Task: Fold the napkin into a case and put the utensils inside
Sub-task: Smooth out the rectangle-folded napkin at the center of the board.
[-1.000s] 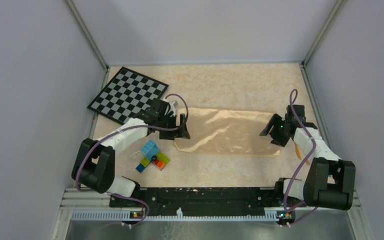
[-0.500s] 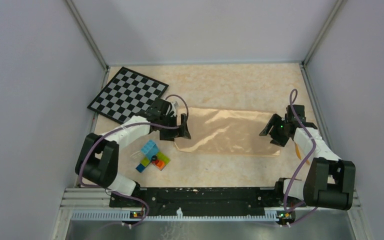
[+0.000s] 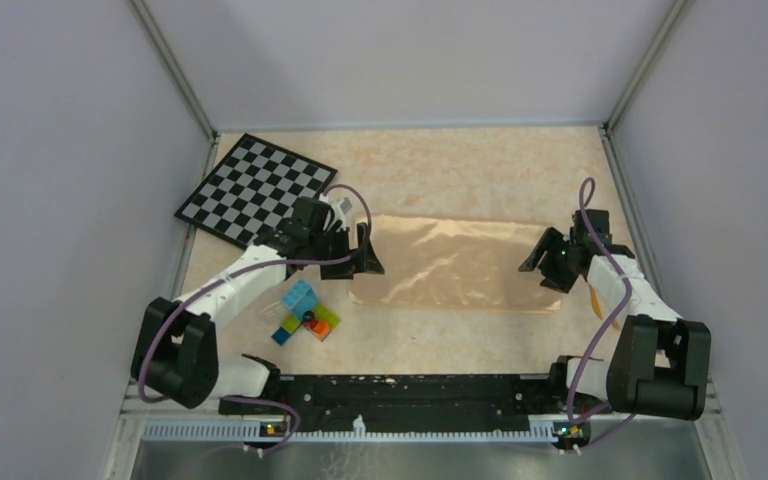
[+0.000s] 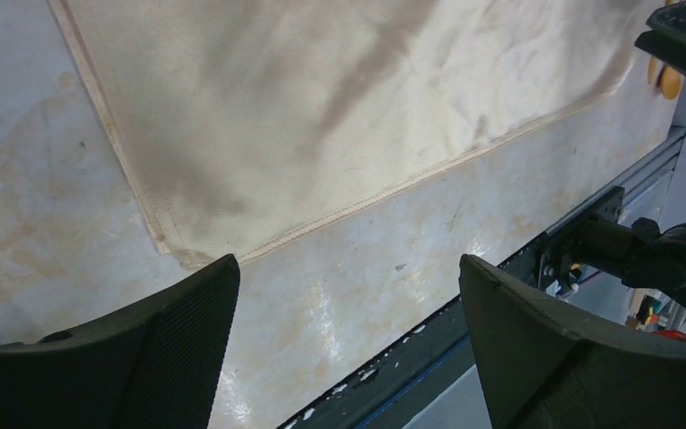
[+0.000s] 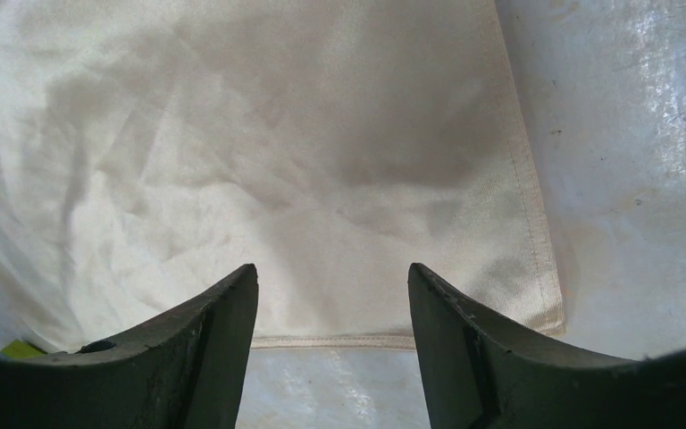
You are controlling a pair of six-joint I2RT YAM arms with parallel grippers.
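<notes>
Hovering with jaws apart, the left gripper [image 3: 367, 252] and right gripper [image 3: 542, 262] flank the short ends of the napkin [image 3: 460, 265], probably to pinch its corners for another fold. It lies flat at the middle of the worktop [image 3: 460, 170]; the utensils [image 3: 596, 299] wait near the right edge.

Soft, even light; wrist views washed pale, foreground sharp.

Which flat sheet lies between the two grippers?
The plain peach napkin, spanning left gripper to right gripper; the checkered board lies far left, outside them.

Spread hand [image 5: 332, 270] over napkin [image 5: 277, 134] corner
</notes>
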